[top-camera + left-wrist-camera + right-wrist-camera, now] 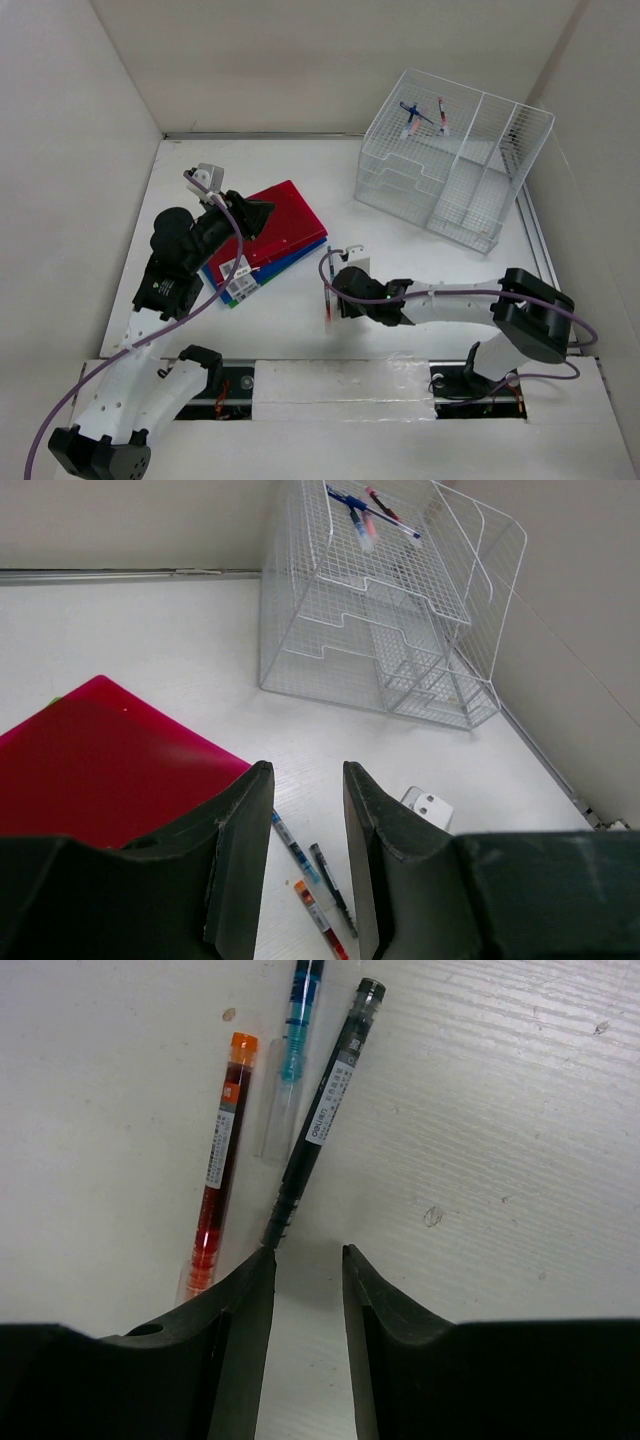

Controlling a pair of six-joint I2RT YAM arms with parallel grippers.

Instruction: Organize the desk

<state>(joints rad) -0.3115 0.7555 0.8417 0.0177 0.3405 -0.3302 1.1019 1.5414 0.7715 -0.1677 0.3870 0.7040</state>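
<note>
On the white desk (290, 165), three pens lie side by side: a red one (218, 1165), a clear blue one (293, 1055) and a black one (322, 1115). They show in the top view as the pens (328, 292). My right gripper (306, 1252) is open just short of them, low over the desk. Nothing is between its jaws, and the black pen's tip is at its left fingertip (262, 1260). My left gripper (305, 775) is open and empty, raised over the edge of a red folder (100, 760). The same pens (318, 880) lie off to its right.
The red folder (285, 215) tops a stack with blue and green folders under it, and paper labels (238, 278) at the stack's near end. A white wire-mesh organizer (455, 170) stands at the back right with pens (415, 118) on its top tray. White panels wall the sides.
</note>
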